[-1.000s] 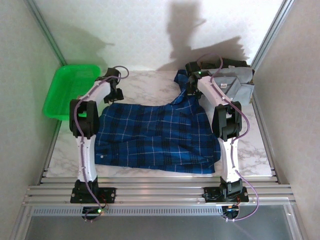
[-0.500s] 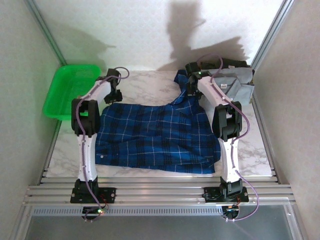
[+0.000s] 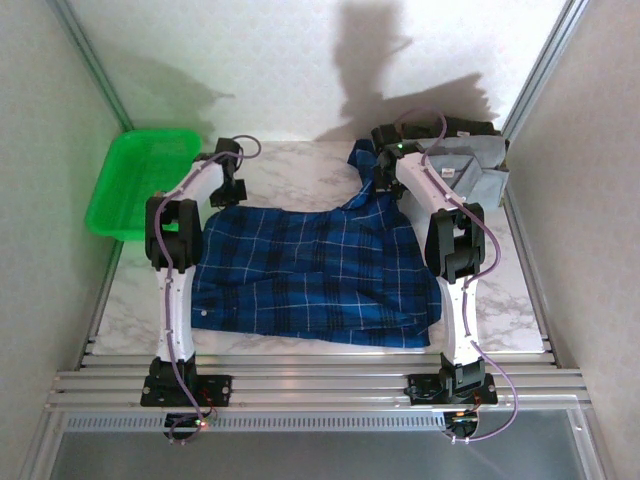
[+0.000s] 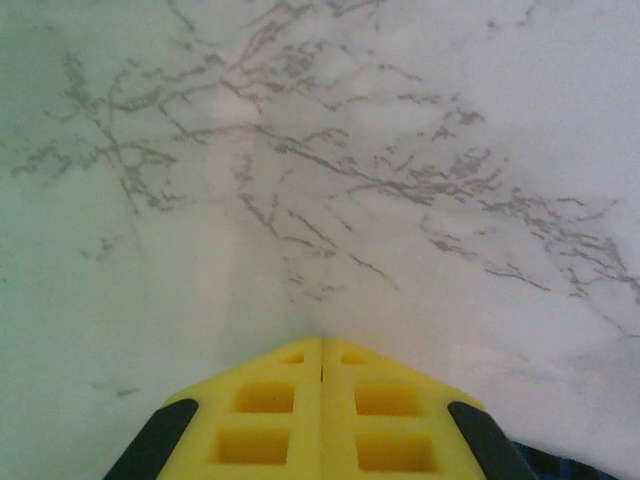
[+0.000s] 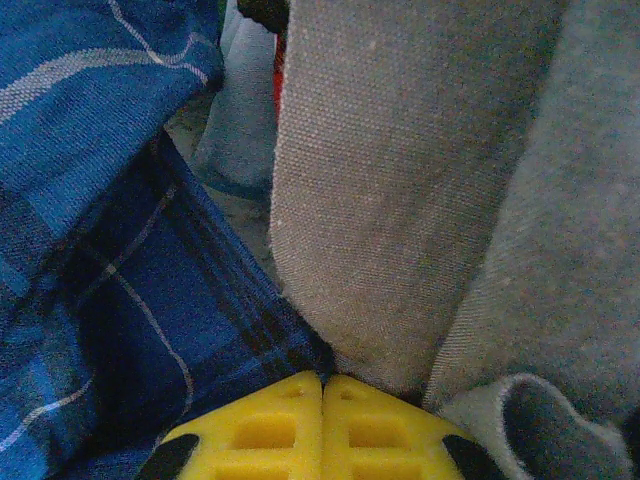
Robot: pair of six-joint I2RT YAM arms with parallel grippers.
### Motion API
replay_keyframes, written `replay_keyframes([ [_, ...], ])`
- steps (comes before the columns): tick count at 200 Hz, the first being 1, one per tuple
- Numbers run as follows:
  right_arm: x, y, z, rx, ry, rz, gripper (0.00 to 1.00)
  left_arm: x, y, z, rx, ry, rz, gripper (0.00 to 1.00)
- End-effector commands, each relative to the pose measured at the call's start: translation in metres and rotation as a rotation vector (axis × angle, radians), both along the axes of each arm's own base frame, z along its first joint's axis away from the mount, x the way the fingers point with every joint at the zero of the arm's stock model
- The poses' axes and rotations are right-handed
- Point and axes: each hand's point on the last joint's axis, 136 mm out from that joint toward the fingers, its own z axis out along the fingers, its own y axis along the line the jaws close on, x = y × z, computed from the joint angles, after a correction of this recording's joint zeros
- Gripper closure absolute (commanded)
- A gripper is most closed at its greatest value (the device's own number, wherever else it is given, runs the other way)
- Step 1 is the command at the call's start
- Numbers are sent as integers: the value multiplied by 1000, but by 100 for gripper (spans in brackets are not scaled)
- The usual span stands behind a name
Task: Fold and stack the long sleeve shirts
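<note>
Moved: left jaws have come together at the plaid shirt's (image 3: 310,270) upper-left corner.
Left jaws: pressed together; whether they hold cloth, I cannot tell.
Right jaws: pinching the plaid shirt's raised upper-right corner, beside the grey shirt (image 3: 470,170).
Progress: late, I judge; only the plaid shirt lies spread mid-table (image 3: 300,165), unfolded and unstacked.

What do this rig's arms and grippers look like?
The left arm and the right arm both have white links, chunky black joints and black bases. A thin purplish cable loops along each. The left gripper and the right gripper carry yellow pads moulded with square pockets, set on black fingers.
</note>
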Motion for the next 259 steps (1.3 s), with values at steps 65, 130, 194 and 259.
replay_keyframes([
  [65, -9, -6, 36, 19, -71, -34, 100, 3, 38, 53, 104, -131, 65, 100],
  [130, -26, -1, 62, 75, -128, -17, 100, -3, 26, 70, 37, -185, 47, 100],
  [194, -62, 0, 60, 100, -108, -1, 100, -25, 26, 82, 24, -208, 49, 100],
  [259, -97, 0, 56, 110, -91, -6, 100, -49, 34, 82, 46, -193, 62, 100],
])
